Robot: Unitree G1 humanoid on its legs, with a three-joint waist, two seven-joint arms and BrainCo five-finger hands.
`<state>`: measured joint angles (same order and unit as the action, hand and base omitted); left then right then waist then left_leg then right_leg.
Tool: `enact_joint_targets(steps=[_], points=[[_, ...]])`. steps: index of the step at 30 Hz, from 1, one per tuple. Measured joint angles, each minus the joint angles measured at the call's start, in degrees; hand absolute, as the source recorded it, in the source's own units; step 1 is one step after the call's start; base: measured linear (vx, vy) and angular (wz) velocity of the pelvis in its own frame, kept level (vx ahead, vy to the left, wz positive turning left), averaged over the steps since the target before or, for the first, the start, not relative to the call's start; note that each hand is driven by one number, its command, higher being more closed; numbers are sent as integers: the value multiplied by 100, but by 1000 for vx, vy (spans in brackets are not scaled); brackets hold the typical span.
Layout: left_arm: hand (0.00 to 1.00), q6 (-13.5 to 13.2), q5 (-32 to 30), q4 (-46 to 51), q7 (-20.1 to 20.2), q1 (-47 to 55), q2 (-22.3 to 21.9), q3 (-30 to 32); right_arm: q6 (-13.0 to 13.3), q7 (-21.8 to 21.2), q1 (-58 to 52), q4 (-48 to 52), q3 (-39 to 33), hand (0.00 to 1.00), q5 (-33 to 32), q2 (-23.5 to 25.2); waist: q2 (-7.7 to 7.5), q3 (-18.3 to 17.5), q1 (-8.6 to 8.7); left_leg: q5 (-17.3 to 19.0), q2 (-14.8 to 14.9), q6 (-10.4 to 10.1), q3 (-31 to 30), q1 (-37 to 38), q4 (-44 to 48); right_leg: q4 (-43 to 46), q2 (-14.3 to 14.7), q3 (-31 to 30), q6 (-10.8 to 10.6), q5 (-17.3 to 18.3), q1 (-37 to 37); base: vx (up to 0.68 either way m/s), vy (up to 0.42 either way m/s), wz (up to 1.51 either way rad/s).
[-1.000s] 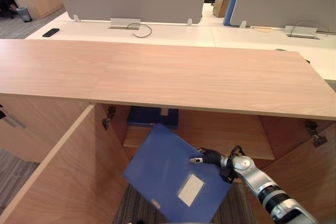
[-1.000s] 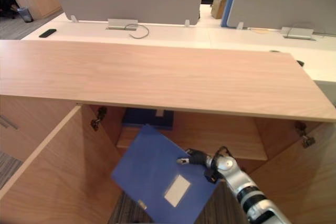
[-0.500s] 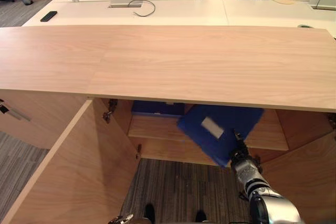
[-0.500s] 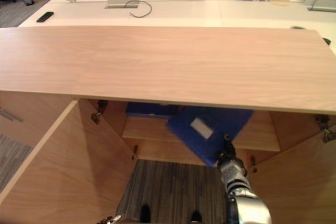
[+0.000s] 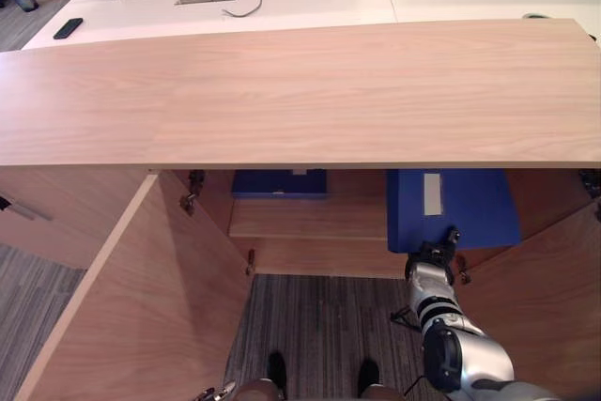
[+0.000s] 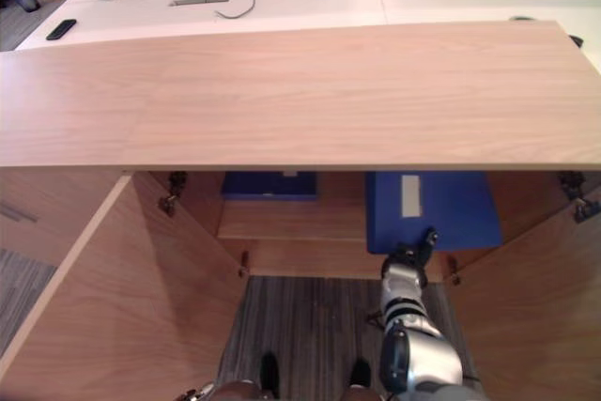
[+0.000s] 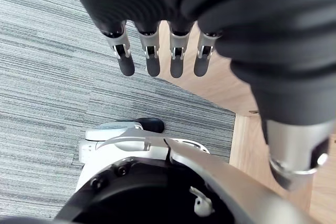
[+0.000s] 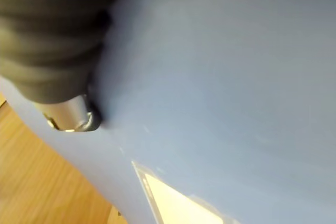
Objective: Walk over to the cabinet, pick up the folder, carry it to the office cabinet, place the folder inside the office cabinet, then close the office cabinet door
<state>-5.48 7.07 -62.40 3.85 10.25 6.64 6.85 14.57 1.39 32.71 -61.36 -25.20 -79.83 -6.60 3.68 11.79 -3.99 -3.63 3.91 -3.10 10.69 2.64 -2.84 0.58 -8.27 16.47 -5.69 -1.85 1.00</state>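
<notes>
The blue folder with a white label reaches in under the wooden cabinet top, over the right part of the inner shelf. I cannot tell whether it rests on the shelf. My right hand is shut on the folder's near edge, just outside the cabinet opening. In the right wrist view its thumb presses on the folder's blue face. My left hand hangs low over the carpet with straight fingers and holds nothing.
The cabinet's left door and right door both stand open towards me. A second blue folder lies at the back of the shelf. Behind the cabinet stand white desks with a black phone.
My right hand has moved the folder from in front of the cabinet and turned it into the right side under the top. The camera has tipped down and moved closer.
</notes>
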Motion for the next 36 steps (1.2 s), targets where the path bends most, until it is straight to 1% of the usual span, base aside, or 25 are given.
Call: enact_joint_targets(steps=[1, 2, 3, 4, 5, 6, 7, 9, 10, 12, 13, 15, 16, 18, 21, 23, 26, 30, 32, 33, 35, 36], points=[[0, -5, 1, 11, -10, -29, -6, 21, 34, 31, 50, 19, -47, 100, 1, -23, -1, 63, 6, 94, 24, -2, -66, -120, 213, 34, -13, 155, 5, 17, 6, -72, -61, 48], [0, -22, 13, 45, -38, -114, -12, 12, 104, 106, 180, 93, -72, 100, -2, -88, 18, 191, 14, 313, 108, -12, -211, -508, 793, 195, -88, 488, 50, 147, -84, -93, -49, 62], [0, -18, 47, 119, -97, -222, -45, 0, 145, 168, 375, 182, -72, 100, 0, -183, 92, 291, 25, 558, 208, -23, -376, -1060, 1499, 650, -163, 791, 73, 320, -383, -110, -31, 62], [0, -24, 60, 164, -123, -276, -70, -17, 153, 215, 480, 281, -80, 100, 1, -225, 137, 359, 20, 676, 267, -31, -430, -1308, 1830, 993, -208, 902, 92, 458, -582, -99, -15, 47], [0, -30, 159, 259, -161, -357, -93, -44, 153, 286, 694, 528, -113, 100, 4, -231, 188, 461, -28, 871, 354, -42, -474, -1764, 2396, 1755, -355, 1015, 128, 772, -1049, -109, -30, 19], [0, -30, 258, 344, -190, -410, -99, -77, 151, 349, 966, 721, -114, 100, 5, -201, 202, 553, -83, 1058, 395, -44, -461, -2108, 2873, 2475, -570, 1131, 170, 1065, -1458, -83, -46, 6], [0, -31, 289, 380, -199, -431, -101, -98, 146, 378, 1102, 775, -110, 100, 8, -202, 221, 605, -102, 1144, 412, -46, -447, -2237, 3082, 2765, -658, 1157, 208, 1172, -1616, -91, -81, -10], [0, -51, 447, 611, -220, -445, -139, -105, 141, 507, 1625, 1015, -103, 100, 10, -206, 275, 709, -109, 1485, 446, -11, -359, -2766, 3873, 3715, -988, 1137, 270, 1577, -2204, -96, -84, -15], [0, -60, 481, 665, -220, -445, -145, -106, 161, 554, 1739, 1069, -104, 100, 10, -218, 291, 743, -94, 1578, 453, -1, -347, -2867, 4055, 3902, -1050, 1118, 285, 1671, -2310, -122, -45, -8], [0, -64, 553, 738, -221, -442, -152, -100, 250, 721, 1943, 1209, -103, 100, 49, -236, 304, 775, -69, 1809, 460, 34, -311, -3158, 4527, 4426, -1222, 977, 285, 1899, -2633, -142, -18, -7], [0, -62, 634, 747, -221, -439, -154, -93, 303, 833, 2135, 1215, -105, 100, 97, -240, 319, 867, -30, 1995, 460, 68, -287, -3314, 4919, 4826, -1366, 869, 280, 2064, -2822, -110, 8, -6], [0, -62, 652, 754, -225, -436, -160, -86, 337, 944, 2374, 1229, -106, 100, 131, -244, 339, 906, -1, 2151, 462, 111, -229, -3550, 5270, 5192, -1487, 717, 279, 2183, -3112, -103, 52, -11], [0, -62, 652, 798, -234, -451, -190, -85, 365, 1055, 2647, 1246, -93, 100, 135, -281, 364, 959, 1, 2276, 448, 153, -186, -3790, 5600, 5519, -1599, 562, 268, 2271, -3425, -100, 68, -12], [0, -62, 658, 851, -290, -470, -204, -85, 369, 1162, 2830, 1336, -45, 100, 156, -360, 414, 1031, -3, 2409, 442, 189, -197, -4051, 5948, 5856, -1711, 460, 254, 2381, -3683, -87, 74, 0], [0, -63, 694, 901, -485, -599, -224, -1, 457, 1420, 3171, 1479, -44, 100, 224, -412, 417, 1165, -53, 2628, 428, 243, -191, -4588, 6608, 6525, -1907, 198, 265, 2589, -4286, -72, 66, 5], [0, -64, 758, 911, -573, -709, -249, 21, 492, 1576, 3266, 1491, -46, 100, 224, -454, 424, 1235, -90, 2677, 400, 249, -211, -4806, 6837, 6788, -2004, 131, 271, 2671, -4504, -38, 33, 13], [0, -66, 872, 999, -683, -768, -257, 24, 550, 1774, 3399, 1497, -51, 100, 205, -579, 441, 1247, -163, 2690, 315, 255, -245, -5154, 7072, 7078, -2163, 64, 301, 2750, -4844, -26, 14, 17], [0, -78, 922, 1176, -772, -751, -307, 11, 587, 2038, 3870, 1483, -18, 100, 38, -1018, 527, 1285, -219, 2678, 253, 279, -286, -5537, 7274, 7297, -2279, 20, 325, 2771, -5193, -18, 12, 13], [0, -91, 922, 1267, -821, -750, -337, 11, 582, 2203, 4338, 1297, 85, 100, -27, -1446, 570, 1297, -250, 2660, 197, 309, -265, -5779, 7392, 7467, -2387, -64, 342, 2787, -5466, -9, 8, 15], [0, -93, 922, 1285, -842, -750, -354, 14, 584, 2251, 4427, 1233, 182, 100, -34, -1557, 593, 1308, -270, 2659, 182, 312, -264, -5817, 7414, 7498, -2402, -84, 339, 2791, -5510, 3, -4, 11], [0, -105, 926, 1326, -893, -750, -407, 27, 571, 2381, 4617, 999, 497, 100, -52, -1950, 645, 1327, -296, 2646, 94, 334, -227, -5878, 7431, 7602, -2516, -156, 328, 2831, -5625, 13, -23, 15], [0, -105, 926, 1329, -911, -748, -412, 26, 554, 2424, 4634, 920, 561, 100, -56, -2026, 659, 1324, -308, 2645, 67, 336, -228, -5880, 7430, 7629, -2550, -163, 321, 2850, -5628, 22, -45, 19]])
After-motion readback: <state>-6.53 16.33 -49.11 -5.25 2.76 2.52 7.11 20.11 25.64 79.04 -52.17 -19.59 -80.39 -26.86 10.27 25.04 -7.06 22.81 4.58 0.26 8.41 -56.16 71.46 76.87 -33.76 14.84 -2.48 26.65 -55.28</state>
